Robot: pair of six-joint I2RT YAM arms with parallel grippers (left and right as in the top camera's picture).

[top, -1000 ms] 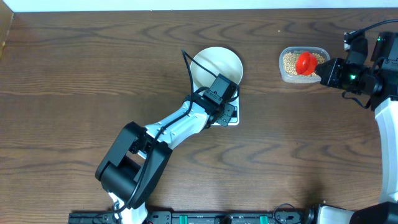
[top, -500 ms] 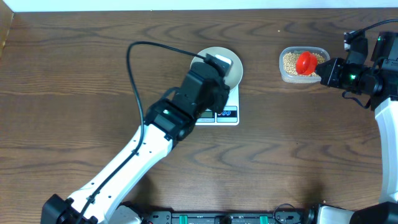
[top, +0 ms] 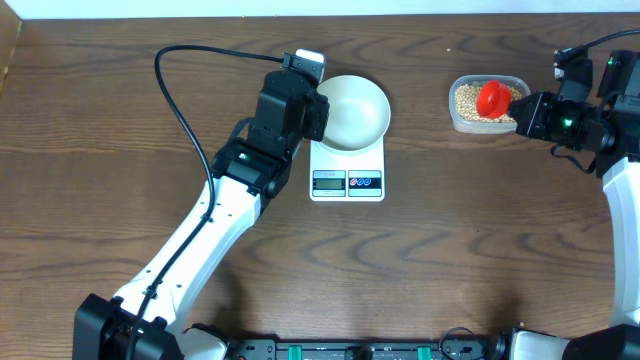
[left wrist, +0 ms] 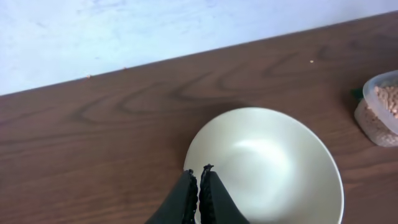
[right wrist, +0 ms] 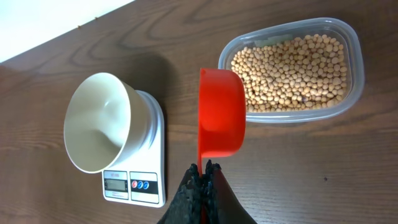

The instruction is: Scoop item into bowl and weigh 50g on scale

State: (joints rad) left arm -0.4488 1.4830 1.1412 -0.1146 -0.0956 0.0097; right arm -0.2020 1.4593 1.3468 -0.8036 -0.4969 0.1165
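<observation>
Your left arm (top: 215, 215) stretches from 7 o'clock across the bench (top: 120, 150), elbow sharply bent; its left claw (left wrist: 199, 169) is pressed together, tips at the 9 o'clock rim of the bowl (top: 352, 110); whether they touch it you cannot tell; the bowl sits on the scale (top: 347, 183). Your right arm (top: 620, 190) comes in from 3 o'clock; the right claw (right wrist: 203, 167) pinches the handle of a red scoop (right wrist: 221, 115), tipped on edge over the tub (right wrist: 292, 116) of beans (right wrist: 292, 71), at the bowl's 3 o'clock.

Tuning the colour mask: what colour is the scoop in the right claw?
Plain orange-red scoop, no pattern; clearest in the right wrist view.
</observation>
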